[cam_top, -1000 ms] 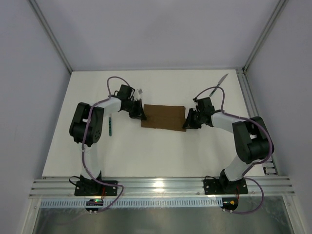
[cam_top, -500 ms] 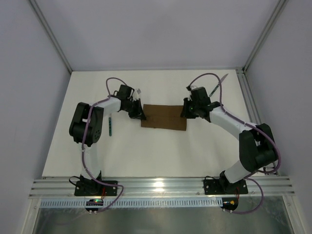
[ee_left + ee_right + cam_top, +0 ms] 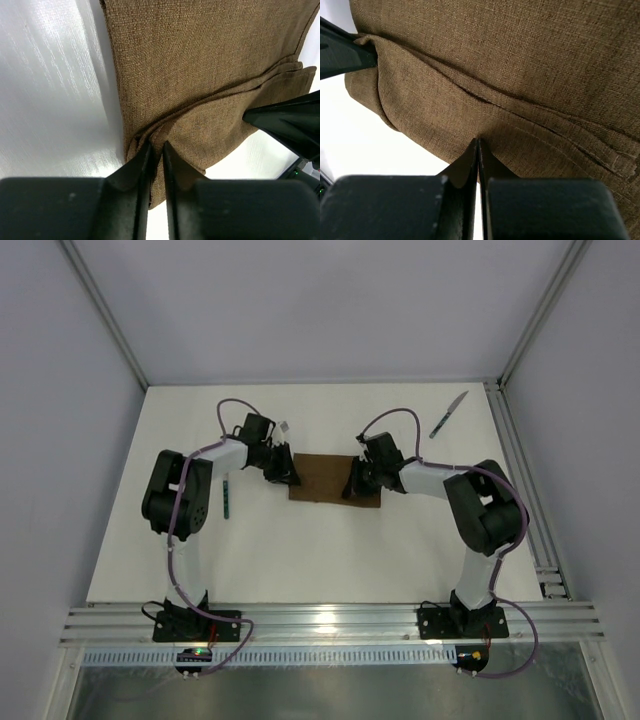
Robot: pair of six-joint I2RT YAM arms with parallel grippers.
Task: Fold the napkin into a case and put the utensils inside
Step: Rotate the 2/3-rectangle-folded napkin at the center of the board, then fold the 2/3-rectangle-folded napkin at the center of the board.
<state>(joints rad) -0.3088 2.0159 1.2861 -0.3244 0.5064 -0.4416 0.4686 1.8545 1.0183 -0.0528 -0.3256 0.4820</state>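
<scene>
One dark brown napkin (image 3: 320, 480) lies part-folded as an oblong mid-way across the table (image 3: 300, 560). It looks soft, light and limp (likely to crease and slide), best pinched at a hemmed edge. The left gripper (image 3: 155, 146) sits at its left end, jaws a narrow slit with cloth bunched at the tips; a pinch cannot be confirmed. The right gripper (image 3: 478, 142) is closed tight, tips on a fold. One knife (image 3: 449, 413) lies far right and one fork (image 3: 227, 497) left, both off the cloth
</scene>
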